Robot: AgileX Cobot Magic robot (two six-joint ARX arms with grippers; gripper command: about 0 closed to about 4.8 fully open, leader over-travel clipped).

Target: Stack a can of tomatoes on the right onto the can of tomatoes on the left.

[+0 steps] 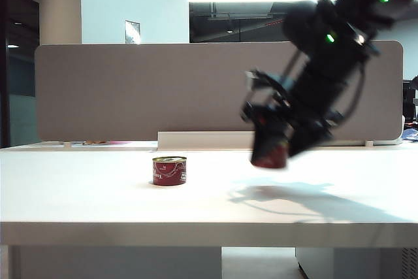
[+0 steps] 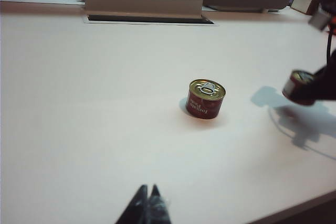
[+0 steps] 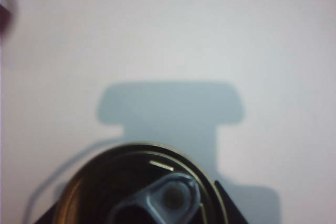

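Note:
The left can of tomatoes (image 1: 170, 170), red with a gold pull-tab lid, stands upright on the white table (image 1: 78, 194); the left wrist view shows this can (image 2: 205, 99) too. My right gripper (image 1: 269, 151) holds the right can of tomatoes (image 1: 270, 156) just above the table, to the right of the left can and apart from it. In the right wrist view that can's lid (image 3: 142, 192) fills the space between the dark fingers (image 3: 231, 211). The held can (image 2: 298, 84) hangs over its shadow. My left gripper (image 2: 148, 191) is shut, empty, well short of the left can.
A grey partition (image 1: 130, 96) runs along the table's far edge, with a white cable tray (image 1: 202, 140) at its foot. The right arm's shadow (image 1: 287, 197) lies on the table below the held can. A small box (image 2: 305, 1) sits at the far corner.

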